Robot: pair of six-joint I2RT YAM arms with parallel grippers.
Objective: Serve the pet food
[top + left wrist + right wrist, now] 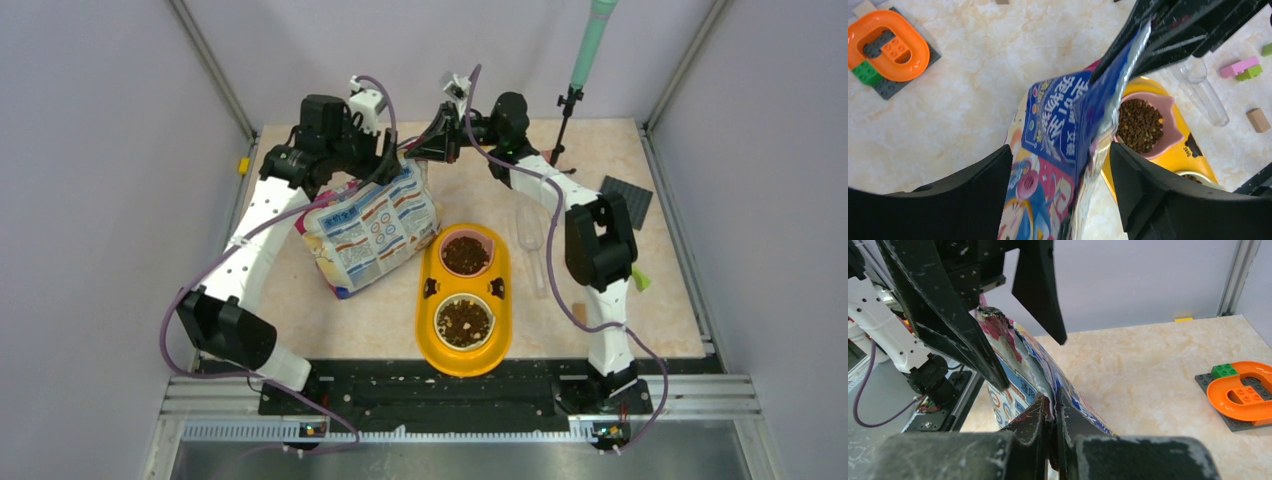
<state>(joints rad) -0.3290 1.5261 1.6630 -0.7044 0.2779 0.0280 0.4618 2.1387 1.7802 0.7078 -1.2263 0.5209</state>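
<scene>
Tabletop (360, 320) kibble (465, 253), overhead and left-wrist only

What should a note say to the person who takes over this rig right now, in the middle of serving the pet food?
Left gripper: open, fingers either side of the bag's top edge.
Right gripper: shut on that edge; the bag is left of the yellow feeder.
Done: pet food is in the pink bowl and the white bowl.
To do: probably lay the bag down and release it. The clear scoop lies right of the feeder.
</scene>
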